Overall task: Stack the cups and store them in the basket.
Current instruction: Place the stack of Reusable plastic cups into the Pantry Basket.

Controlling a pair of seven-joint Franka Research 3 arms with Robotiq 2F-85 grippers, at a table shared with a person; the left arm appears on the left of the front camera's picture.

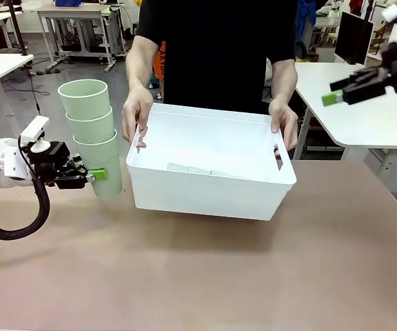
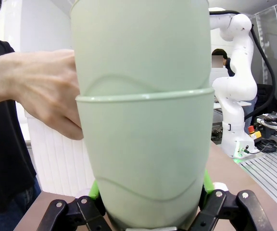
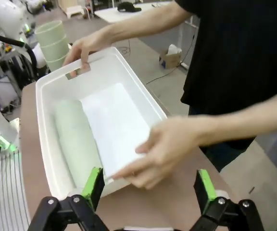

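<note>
- Gripping the lowest of a stack of three cups (image 1: 92,131), the left gripper (image 1: 99,175) holds it nearly upright above the table (image 1: 198,276), just beside the basket (image 1: 205,196).
- Basket: one hand (image 1: 137,114) and the other hand (image 1: 284,118) of the person grasp its short sides.
- Lying cups (image 3: 77,142): on the basket floor.
- Right gripper (image 1: 334,92): fingers spread, empty, raised well away.

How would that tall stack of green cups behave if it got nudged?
Probably light: the left end effector holds the three-cup stack by its bottom cup alone. Likely tippy if stood up, being tall with a narrow base. Its smooth round walls suggest it could slip, or roll once laid sideways like the cups in the basket.
</note>
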